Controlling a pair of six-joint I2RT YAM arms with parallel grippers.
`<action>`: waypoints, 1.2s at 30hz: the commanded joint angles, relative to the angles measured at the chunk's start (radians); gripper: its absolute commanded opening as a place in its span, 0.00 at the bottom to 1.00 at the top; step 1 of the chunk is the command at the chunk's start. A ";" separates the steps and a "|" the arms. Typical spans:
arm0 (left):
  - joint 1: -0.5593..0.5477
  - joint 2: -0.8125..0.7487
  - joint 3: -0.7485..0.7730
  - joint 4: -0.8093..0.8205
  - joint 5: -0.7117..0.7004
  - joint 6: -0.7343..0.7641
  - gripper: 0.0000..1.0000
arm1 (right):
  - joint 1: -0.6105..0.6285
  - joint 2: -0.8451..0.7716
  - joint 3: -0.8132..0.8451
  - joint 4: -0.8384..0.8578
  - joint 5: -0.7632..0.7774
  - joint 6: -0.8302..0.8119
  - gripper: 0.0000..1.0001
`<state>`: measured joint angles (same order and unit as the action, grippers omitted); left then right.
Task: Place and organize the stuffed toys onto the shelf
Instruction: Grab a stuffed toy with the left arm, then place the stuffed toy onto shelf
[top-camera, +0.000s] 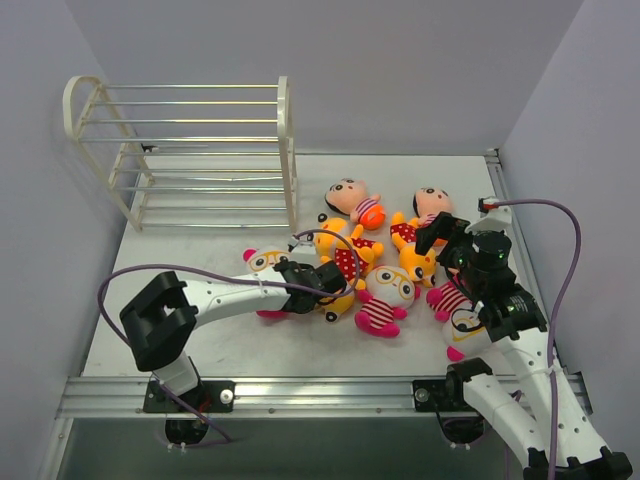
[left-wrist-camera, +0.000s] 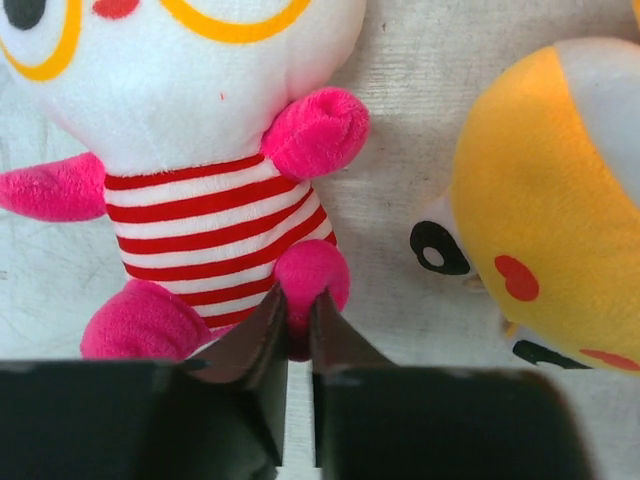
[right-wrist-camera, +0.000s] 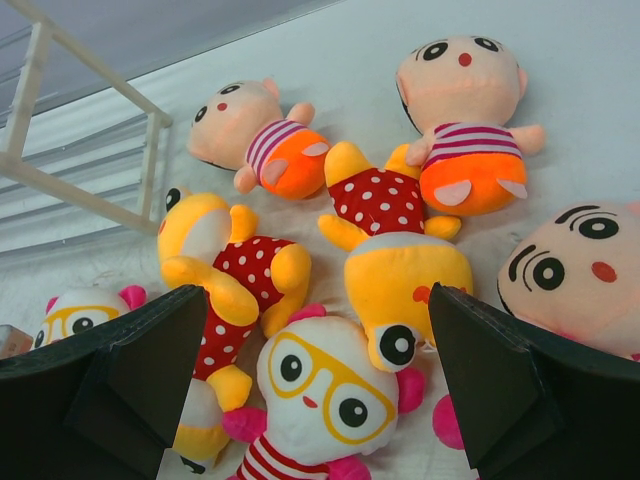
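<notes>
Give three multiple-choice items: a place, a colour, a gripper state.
1. Where do the stuffed toys lie relative to the shelf? A on its top tier; B on the table to its right; C underneath it.
2. What colour are the belly stripes of the pink toy at the left gripper? A blue; B red; C green.
3. How does the right gripper stand? A wide open; B shut on a toy; C shut empty.
Answers: B, top view shows them on the table; B, left wrist view shows red; A, jaws far apart.
</notes>
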<state>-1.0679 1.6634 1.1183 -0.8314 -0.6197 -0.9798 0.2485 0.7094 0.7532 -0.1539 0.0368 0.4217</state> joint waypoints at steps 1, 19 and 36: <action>-0.003 -0.059 0.000 -0.018 -0.057 -0.007 0.04 | 0.000 -0.011 -0.008 0.028 0.005 -0.001 1.00; -0.003 -0.376 0.135 -0.265 -0.216 0.065 0.02 | 0.001 -0.005 0.011 0.025 -0.002 0.002 1.00; 0.074 -0.639 0.514 -0.247 -0.175 0.577 0.02 | 0.002 0.025 0.029 0.040 -0.012 0.003 1.00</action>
<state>-1.0107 1.0328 1.5414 -1.1297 -0.8200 -0.6044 0.2485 0.7284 0.7532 -0.1532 0.0353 0.4221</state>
